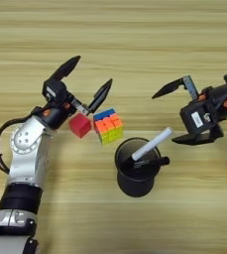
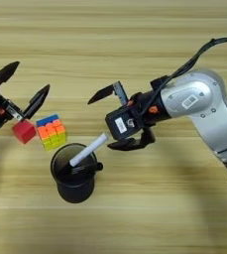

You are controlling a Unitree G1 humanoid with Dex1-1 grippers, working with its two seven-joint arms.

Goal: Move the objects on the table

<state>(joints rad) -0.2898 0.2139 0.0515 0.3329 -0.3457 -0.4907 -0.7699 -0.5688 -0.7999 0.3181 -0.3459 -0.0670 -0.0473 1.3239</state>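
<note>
Left gripper hangs wide open above the small plain red cube, which sits just beside the multicoloured 3x3 puzzle cube on the light wood-grain table. The red cube looks light, rigid and smooth-faced, so I'd pinch two opposite flat sides. The right gripper, also spread, moves beside the slim pale grey pen leaning in the black round cup.

A black round cup stands upright near the middle of the wood-grain surface, a little toward the near side. Its mouth is open and the inside looks dark. A black marker sits in it, leaning across the rim on the cup's right side, with its end poking out just past the rim. The cup casts a soft shadow on the wood around its base. Its wall is plain and dark, with no markings to be seen.
</note>
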